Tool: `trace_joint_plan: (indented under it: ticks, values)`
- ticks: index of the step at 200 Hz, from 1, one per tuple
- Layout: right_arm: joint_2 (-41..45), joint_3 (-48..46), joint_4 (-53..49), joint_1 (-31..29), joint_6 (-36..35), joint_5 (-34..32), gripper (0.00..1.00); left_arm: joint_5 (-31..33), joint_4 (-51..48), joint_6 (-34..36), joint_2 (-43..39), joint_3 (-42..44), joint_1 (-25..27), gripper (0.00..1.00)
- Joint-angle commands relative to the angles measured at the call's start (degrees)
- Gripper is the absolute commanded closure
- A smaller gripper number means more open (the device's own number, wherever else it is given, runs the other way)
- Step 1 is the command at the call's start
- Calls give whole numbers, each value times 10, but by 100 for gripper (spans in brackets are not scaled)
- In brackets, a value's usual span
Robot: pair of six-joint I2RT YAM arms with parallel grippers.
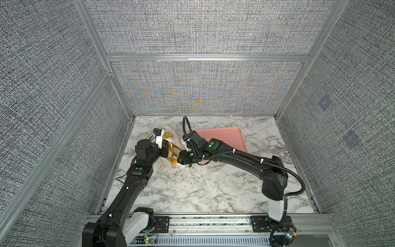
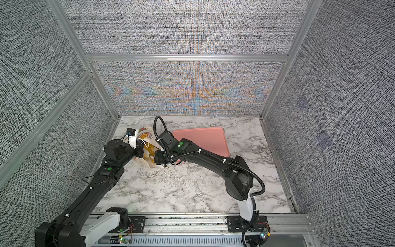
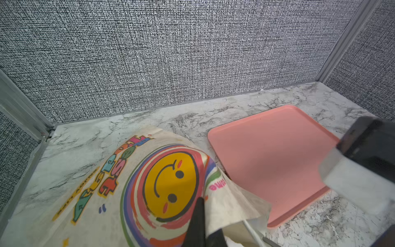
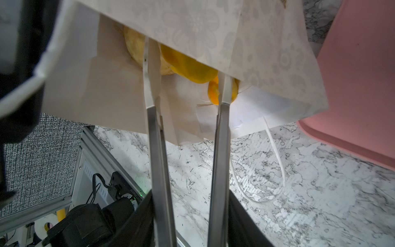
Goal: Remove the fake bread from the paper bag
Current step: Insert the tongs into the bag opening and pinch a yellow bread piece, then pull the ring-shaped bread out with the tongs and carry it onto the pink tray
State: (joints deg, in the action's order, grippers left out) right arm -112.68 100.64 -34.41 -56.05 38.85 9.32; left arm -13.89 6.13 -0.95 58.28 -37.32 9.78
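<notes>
The paper bag (image 1: 171, 136) lies tilted on the marble table, smiley side up (image 3: 168, 181). My left gripper (image 3: 205, 222) is shut on the paper edge at its mouth and holds it lifted. In the right wrist view, glossy yellow fake bread (image 4: 186, 64) shows inside the open mouth under the flower-print flap (image 4: 192, 32). My right gripper (image 4: 190, 213) is closing on metal tongs (image 4: 220, 149). Their two white tips stand apart inside the mouth. One tip lies against a small orange piece (image 4: 212, 94). In both top views the bread (image 1: 172, 149) (image 2: 151, 148) shows between the two grippers.
A pink tray (image 1: 224, 139) (image 3: 267, 160) lies right of the bag, with nothing on the part that shows. A white cord handle (image 4: 277, 160) trails from the bag's mouth onto the marble. Grey fabric walls with aluminium rails close in three sides.
</notes>
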Motion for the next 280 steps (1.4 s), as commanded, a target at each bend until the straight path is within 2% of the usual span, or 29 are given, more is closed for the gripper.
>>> trace_joint_plan:
  ticks: [1, 27, 86, 114, 165, 197, 246, 280]
  values:
    - [-6, 10, -14, 0, 2, -14, 52, -17, 5, -9, -3, 1, 1, 100]
    - [-4, 12, -24, -1, -9, -20, 60, -17, 4, -11, -4, 1, 1, 100]
    - [50, -28, -20, 1, -30, -21, 100, -10, 2, -28, -5, 0, 1, 100]
    - [95, -83, 27, 1, -36, -6, 100, 8, -2, -51, -1, -6, 1, 100]
    - [168, -200, 125, 4, -35, 68, 100, 36, -8, -96, 17, -21, 1, 100]
    - [243, -279, 169, 5, -22, 88, 100, 46, -13, -109, 31, -31, 1, 100]
    - [374, -379, 179, 22, -15, 105, 100, 64, -21, -116, 38, -34, 1, 100]
    - [471, -443, 165, 69, -9, 112, 100, 75, -26, -117, 34, -32, 1, 100]
